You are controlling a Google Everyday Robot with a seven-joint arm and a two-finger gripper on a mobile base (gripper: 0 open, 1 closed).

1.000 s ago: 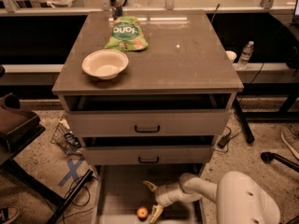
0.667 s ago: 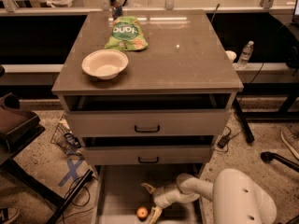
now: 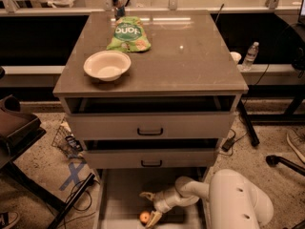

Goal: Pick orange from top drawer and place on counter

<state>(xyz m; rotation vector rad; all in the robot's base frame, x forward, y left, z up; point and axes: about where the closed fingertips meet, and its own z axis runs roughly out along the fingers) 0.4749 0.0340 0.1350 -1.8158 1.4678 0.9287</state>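
Note:
The orange (image 3: 144, 217) lies on the pale floor of the pulled-out bottom drawer (image 3: 119, 194) at the bottom of the camera view. My gripper (image 3: 149, 207) is down inside the drawer, open, with its fingers spread toward the left. The orange sits at the mouth of the jaws, right against the nearer finger (image 3: 153, 219). The counter (image 3: 181, 56) is the grey-brown top of the cabinet, above and behind the drawer.
A white bowl (image 3: 107, 65) and a green snack bag (image 3: 128, 33) lie on the counter's left half. Two drawer fronts with black handles (image 3: 150, 131) stand below its edge. My white arm (image 3: 236, 199) fills the lower right. A chair (image 3: 16, 128) and cables are at the left.
My arm's white body has shifted slightly to the left. The gripper is closing by the orange, which has not moved.

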